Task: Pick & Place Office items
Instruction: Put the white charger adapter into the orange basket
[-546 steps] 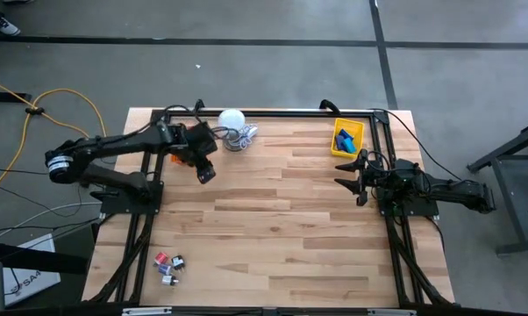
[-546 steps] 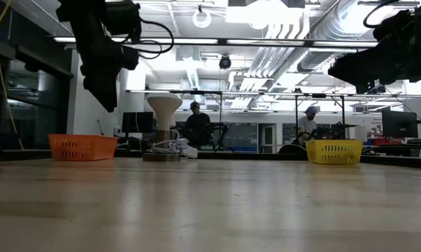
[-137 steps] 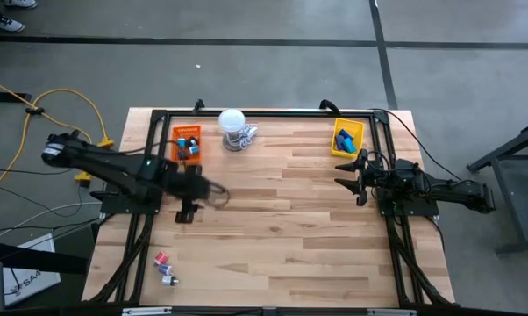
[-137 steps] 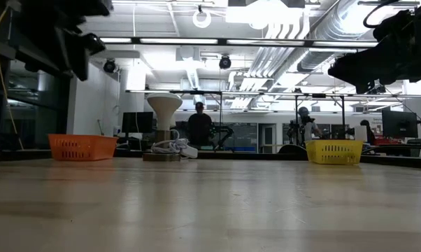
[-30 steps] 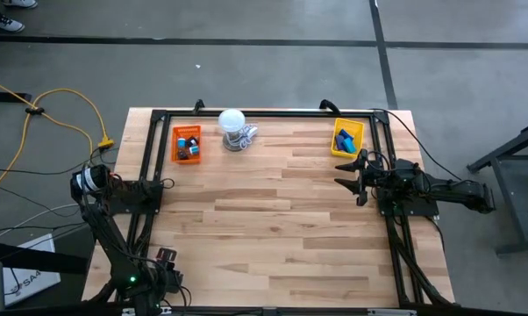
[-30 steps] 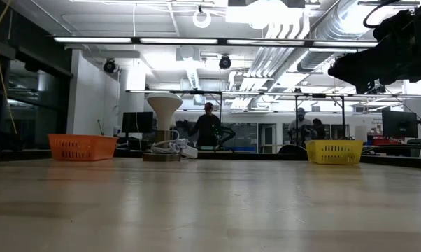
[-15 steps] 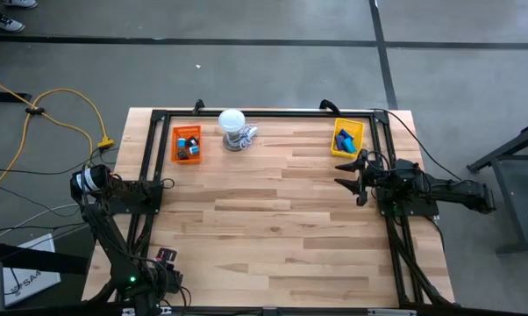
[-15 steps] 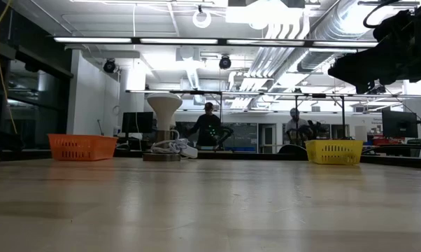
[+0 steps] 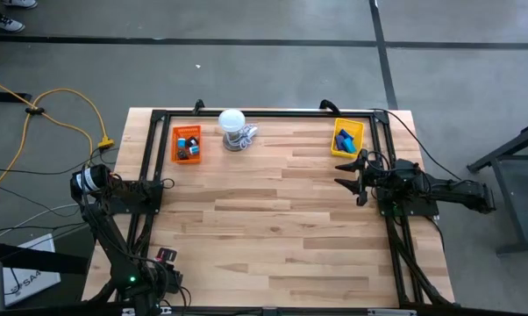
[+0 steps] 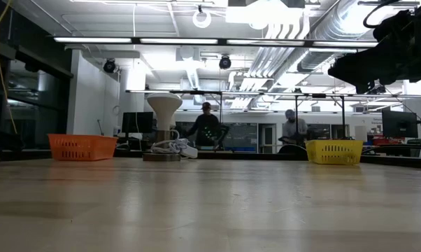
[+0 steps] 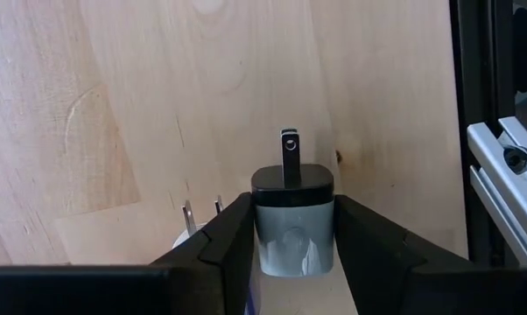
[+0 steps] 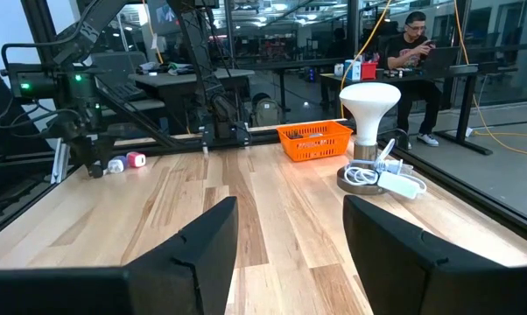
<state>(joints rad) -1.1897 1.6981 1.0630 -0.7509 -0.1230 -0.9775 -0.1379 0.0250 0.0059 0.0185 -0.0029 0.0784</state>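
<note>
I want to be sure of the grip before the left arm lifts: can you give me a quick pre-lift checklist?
1. Left gripper closed around the grey plug adapter: ok, both fingers against its sides.
2. Adapter centred between the fingers: ok.
3. White plug beside it outside the grip: cannot tell, partly hidden.
4. Orange tray has room for a drop: ok, a few pieces inside.
5. Right gripper clear of the path: ok, open, waiting near the yellow tray.
6. Lamp clear of the tray: ok, beside it.
</note>
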